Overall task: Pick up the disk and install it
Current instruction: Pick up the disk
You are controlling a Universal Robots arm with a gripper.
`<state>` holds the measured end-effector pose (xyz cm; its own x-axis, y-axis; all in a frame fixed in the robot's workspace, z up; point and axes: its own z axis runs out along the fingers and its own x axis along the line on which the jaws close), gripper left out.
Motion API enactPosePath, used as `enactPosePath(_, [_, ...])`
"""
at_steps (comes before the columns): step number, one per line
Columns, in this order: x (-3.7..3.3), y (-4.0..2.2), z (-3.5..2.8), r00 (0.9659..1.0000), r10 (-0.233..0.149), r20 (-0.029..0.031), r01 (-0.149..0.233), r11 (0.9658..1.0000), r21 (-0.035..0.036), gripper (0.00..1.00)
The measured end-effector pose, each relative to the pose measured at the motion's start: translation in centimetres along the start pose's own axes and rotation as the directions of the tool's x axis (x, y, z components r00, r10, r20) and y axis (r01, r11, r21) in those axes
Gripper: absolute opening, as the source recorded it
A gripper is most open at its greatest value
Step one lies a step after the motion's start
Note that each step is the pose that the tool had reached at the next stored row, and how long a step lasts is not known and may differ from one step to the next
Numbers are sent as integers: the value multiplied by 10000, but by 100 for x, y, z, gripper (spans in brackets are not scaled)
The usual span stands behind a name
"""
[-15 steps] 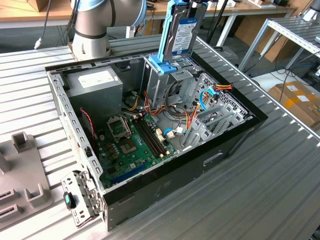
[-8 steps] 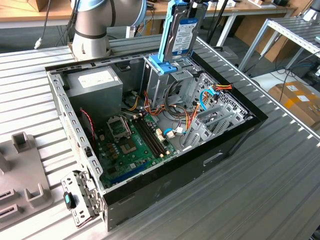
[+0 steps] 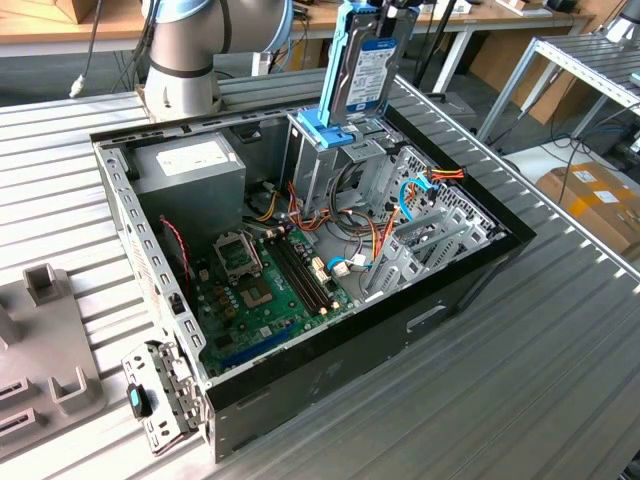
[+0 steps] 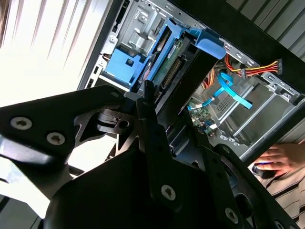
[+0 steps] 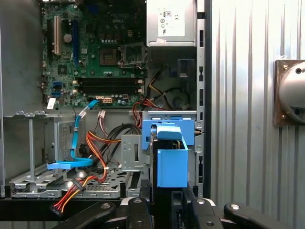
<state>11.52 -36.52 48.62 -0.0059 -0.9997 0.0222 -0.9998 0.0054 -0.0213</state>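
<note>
Grip: my fingers (image 5: 136, 210) are pinched on the top end of the disk (image 3: 365, 65), one black finger on each flat side. The black linkage plates, fastened with screws, spread out behind them in both wrist views.

Pose: the wrist points straight down over the open computer case (image 3: 330, 375). The disk hangs upright, long axis vertical, well above the case floor. Its lower end is at the top of the drive cage (image 3: 335, 170); I cannot tell whether it touches.

Disk: flat silver-grey metal body with a white label on the broad face, framed by long light-blue plastic rails. In the first wrist view I see a blocky blue end cap.

Case: black sheet-metal walls, side panel off. Inside are a green motherboard (image 3: 265, 290), a grey power supply (image 3: 190, 165) in the far corner by the arm's base (image 3: 185, 60), a bundle of red, orange and yellow wires (image 3: 445, 175), and a flat light-blue cable (image 5: 78, 138).

Surface (image 3: 500, 400): ribbed grey metal slats. The case sits mid-surface, angled to the edges. The arm's base is bolted near the far edge. A grey moulded fixture (image 3: 45, 340) lies at the edge on the exterior view's left.

Room: a metal rack frame (image 3: 590, 60) and a cardboard box (image 3: 590, 195) stand beyond the surface. In the second wrist view a person's hand (image 4: 279, 157) rests beyond the case.
</note>
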Motion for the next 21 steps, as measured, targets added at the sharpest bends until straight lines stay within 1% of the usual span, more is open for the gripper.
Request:
enactPosePath(4, [37,0,1,10000,0,0,0,10000,0,35])
enactPosePath(6, [84,-1,2,10000,0,0,0,10000,0,35])
enactPosePath(15, [209,-3,6,10000,0,-1,0,10000,0,35])
enactPosePath(21, [217,-6,6,10000,1,0,-1,10000,1,35])
